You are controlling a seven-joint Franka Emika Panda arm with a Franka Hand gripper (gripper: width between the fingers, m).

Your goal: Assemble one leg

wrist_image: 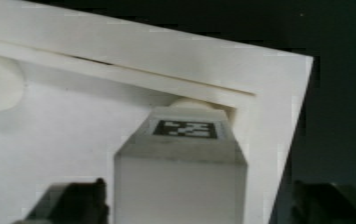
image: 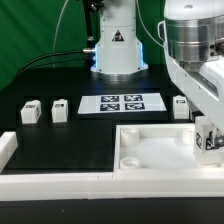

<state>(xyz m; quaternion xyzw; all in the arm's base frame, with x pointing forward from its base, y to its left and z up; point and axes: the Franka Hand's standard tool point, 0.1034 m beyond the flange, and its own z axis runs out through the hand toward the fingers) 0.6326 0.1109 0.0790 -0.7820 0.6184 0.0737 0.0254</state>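
My gripper (image: 207, 133) is open around one leg (image: 209, 142), a small white block with a black-and-white tag, which stands upright at the right corner of the big white panel (image: 160, 158). In the wrist view the leg (wrist_image: 180, 170) stands between my dark fingers (wrist_image: 77, 205), its far end at the panel's (wrist_image: 86, 130) corner socket. I cannot tell whether it is seated. Three other legs lie on the black table: two at the exterior view's left (image: 30, 111) (image: 60, 109) and one at the right (image: 181, 106).
The marker board (image: 120, 102) lies flat behind the panel in the middle. A white raised rail (image: 50, 181) runs along the table's front and left edge. The robot base (image: 118, 45) stands at the back, with cables to its left.
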